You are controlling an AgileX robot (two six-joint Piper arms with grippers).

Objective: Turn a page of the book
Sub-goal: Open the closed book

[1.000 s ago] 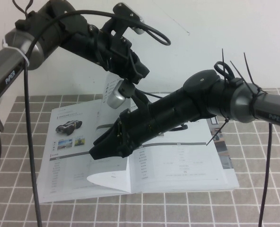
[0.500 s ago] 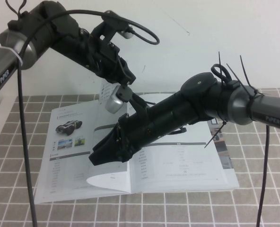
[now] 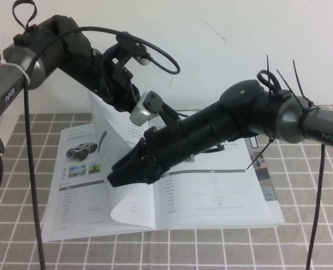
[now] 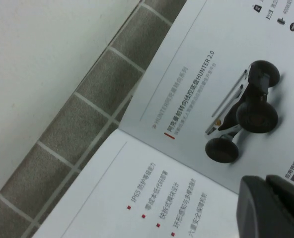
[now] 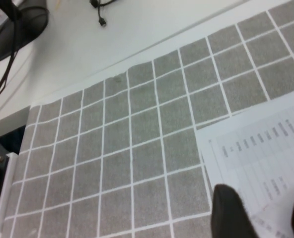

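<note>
The page [image 3: 107, 126] has been swept over to the left and down, pushed by the closed left gripper [image 3: 117, 97]; the right gripper [image 3: 127, 169] is held spread above.

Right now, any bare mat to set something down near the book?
Free: tiled mat in front of the book, and the strip right of it. Crowded: over the book's middle, where the open right gripper hovers low and the left gripper pushes the page over to the left at the back.
</note>
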